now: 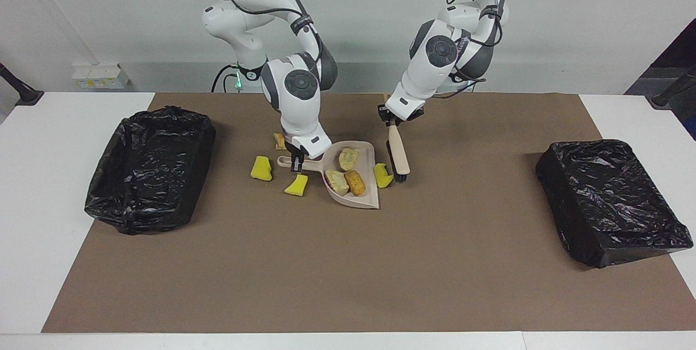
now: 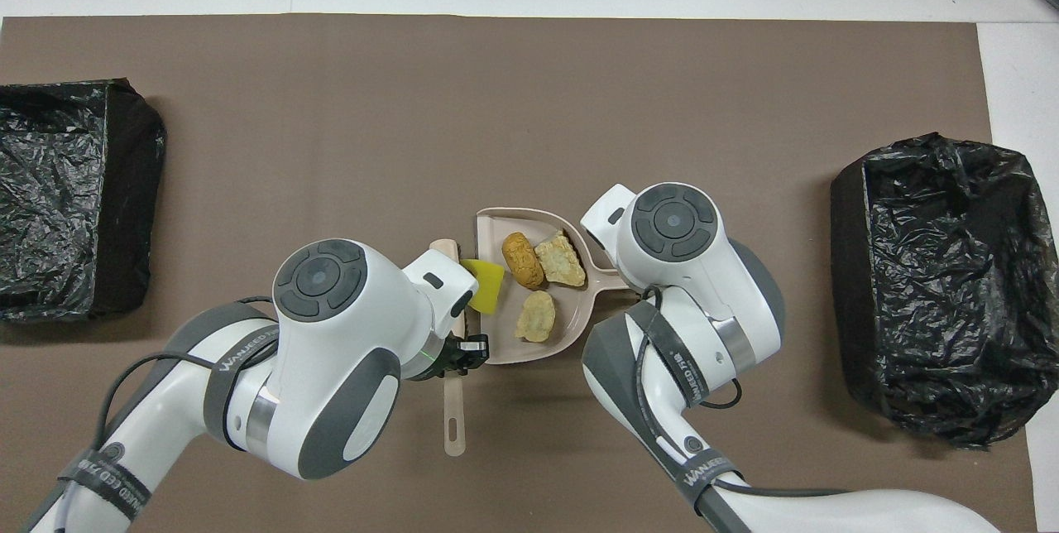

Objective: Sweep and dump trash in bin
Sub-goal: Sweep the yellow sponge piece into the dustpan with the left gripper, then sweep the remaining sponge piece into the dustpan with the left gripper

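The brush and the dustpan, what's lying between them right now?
One yellow sponge chunk lies on the mat between the brush and the dustpan, just outside the pan's open side; the facing view shows it best.

A white table (image 1: 32, 187) carries a brown mat (image 1: 348, 263); at twelve o'clock stands a plain pale wall (image 1: 109, 7) — evenly lit.

Bright even light, soft shadows, sharp pics.

"WANJEED" on the strap bands of both arms (image 2: 672, 373)
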{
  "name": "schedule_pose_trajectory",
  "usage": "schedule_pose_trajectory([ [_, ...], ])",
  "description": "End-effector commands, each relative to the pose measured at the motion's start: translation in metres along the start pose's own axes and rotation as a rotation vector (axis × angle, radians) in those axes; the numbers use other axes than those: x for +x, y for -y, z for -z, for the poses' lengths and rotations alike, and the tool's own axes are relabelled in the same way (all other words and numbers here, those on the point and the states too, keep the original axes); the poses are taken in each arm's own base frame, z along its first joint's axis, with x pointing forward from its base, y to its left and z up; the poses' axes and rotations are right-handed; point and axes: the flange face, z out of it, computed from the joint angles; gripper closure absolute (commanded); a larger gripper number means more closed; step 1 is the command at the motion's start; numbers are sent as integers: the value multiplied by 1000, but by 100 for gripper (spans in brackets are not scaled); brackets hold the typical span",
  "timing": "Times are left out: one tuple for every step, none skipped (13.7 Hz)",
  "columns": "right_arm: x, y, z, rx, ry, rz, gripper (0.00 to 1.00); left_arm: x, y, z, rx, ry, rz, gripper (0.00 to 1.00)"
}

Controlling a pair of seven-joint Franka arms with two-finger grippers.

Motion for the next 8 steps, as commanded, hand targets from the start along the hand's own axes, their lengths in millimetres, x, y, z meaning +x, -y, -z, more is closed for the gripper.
schedule_pose_trajectory([
  [-15,8,-4,13,-14,22,100,-3,4,1,20,-14,-3,100],
  [-15,10,-6,12,-15,23,100,-4,2,1,18,-18,-5,100],
  [-15,10,-5,10,-16,21,100,-9,-5,-1,23,-16,-18,100],
  [-16,10,-5,13,-15,15,100,-20,-18,-3,25,-16,-47,100],
  [-11,12,-2,12,-14,13,100,-31,-32,-6,21,-15,-77,100],
  [-10,12,0,16,-11,8,100,-38,-40,-6,19,-22,-88,100],
  [-11,12,0,17,-9,7,100,-55,-56,-11,18,-11,-119,100],
  [-10,12,1,16,-9,8,100,-69,-70,-14,8,2,-137,100],
])
